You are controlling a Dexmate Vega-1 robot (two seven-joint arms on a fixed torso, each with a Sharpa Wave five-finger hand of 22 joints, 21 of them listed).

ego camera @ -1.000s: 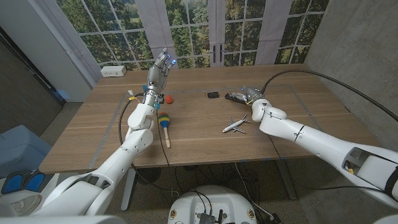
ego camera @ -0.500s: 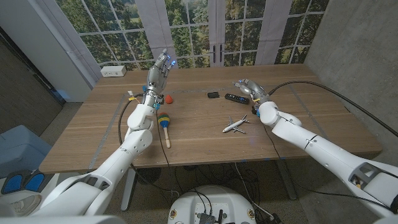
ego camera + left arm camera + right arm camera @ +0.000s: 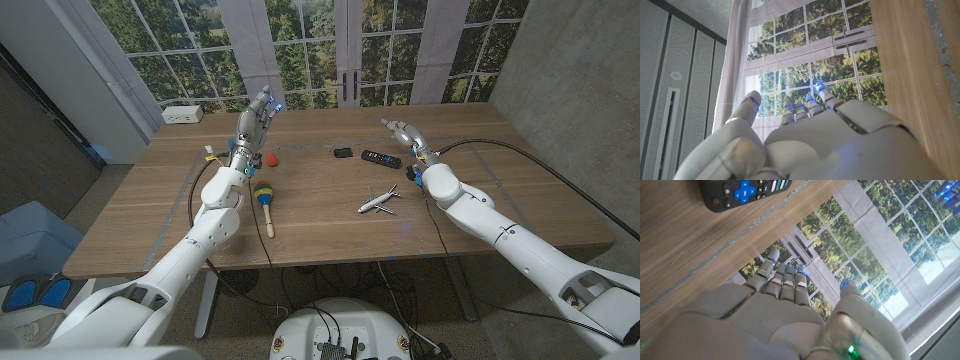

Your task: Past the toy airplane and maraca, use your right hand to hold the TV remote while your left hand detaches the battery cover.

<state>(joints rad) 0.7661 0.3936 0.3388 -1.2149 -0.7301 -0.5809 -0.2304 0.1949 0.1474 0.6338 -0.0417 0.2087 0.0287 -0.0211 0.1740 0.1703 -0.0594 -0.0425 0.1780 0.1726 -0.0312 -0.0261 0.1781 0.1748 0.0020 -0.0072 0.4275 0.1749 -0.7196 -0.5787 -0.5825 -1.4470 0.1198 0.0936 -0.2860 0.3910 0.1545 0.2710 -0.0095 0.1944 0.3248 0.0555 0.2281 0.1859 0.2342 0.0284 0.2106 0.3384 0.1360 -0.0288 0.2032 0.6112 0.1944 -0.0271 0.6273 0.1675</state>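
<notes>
Two robot hands are raised above a wooden table (image 3: 330, 215). The right robot hand (image 3: 402, 135) hovers near the far right part of the table, fingers spread apart and holding nothing; it touches no object. One black remote (image 3: 380, 158) lies flat on the table just beside it, towards the middle, well apart from the near edge. The right wrist view shows the remote's blue and coloured buttons facing up. One small black piece (image 3: 343, 152) lies just beyond the remote's left end. The left robot hand (image 3: 254, 118) is lifted over the far left part of the table, fingers extended and slightly apart, empty. One red ball (image 3: 272, 157) sits near it. One maraca (image 3: 265, 197) lies nearer the front edge, left of centre. One white toy airplane (image 3: 379, 200) rests right of centre, between the remote and the near edge.
</notes>
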